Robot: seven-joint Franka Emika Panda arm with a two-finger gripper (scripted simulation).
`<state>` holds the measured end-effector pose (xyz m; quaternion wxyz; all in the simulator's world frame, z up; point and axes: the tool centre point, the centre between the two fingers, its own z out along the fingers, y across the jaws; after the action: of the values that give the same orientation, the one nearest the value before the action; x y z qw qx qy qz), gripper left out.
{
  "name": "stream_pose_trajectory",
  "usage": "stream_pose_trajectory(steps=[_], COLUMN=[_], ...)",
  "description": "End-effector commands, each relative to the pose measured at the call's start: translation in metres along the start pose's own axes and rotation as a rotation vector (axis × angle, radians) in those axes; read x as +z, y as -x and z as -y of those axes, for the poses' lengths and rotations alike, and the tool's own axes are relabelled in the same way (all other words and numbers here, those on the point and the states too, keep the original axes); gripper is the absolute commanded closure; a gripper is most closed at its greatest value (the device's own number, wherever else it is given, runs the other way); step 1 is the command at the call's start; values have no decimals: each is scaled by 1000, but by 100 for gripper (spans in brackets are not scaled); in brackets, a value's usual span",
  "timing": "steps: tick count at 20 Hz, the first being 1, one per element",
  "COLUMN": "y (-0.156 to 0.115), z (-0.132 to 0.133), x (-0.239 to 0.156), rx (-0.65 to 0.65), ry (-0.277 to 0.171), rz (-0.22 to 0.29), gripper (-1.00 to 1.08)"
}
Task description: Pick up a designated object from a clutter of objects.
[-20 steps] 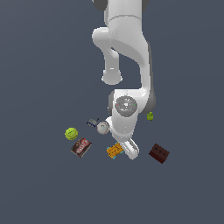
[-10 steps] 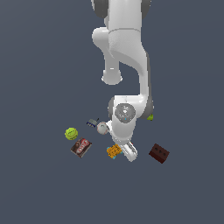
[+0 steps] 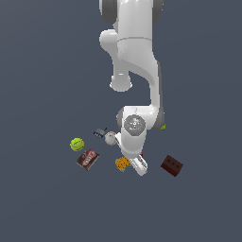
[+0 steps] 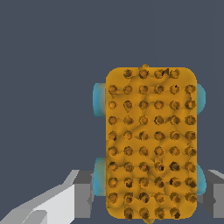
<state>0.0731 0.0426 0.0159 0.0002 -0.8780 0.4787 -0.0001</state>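
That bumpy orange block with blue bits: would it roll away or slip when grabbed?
The orange block looks flat and broad, so it probably lies still rather than rolling. Its dimpled top suggests some grip. The rounded blue edging could be slippery where the pincer fingers, one on each side, would press.

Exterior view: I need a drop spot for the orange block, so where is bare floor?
Bare floor spreads below the packet, orange block and brick, and left of the green ball. It is crowded around the gripper.
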Motion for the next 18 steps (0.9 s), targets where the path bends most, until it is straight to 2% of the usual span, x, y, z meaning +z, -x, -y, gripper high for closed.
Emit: stream_pose_trajectory(steps=[1,11,18], y=[0,-2,-14], z=[0,-1,-7], x=[1,-4,-36], rx=[0,0,0], ry=[0,0,0], rz=[0,0,0], gripper=[108,108,108])
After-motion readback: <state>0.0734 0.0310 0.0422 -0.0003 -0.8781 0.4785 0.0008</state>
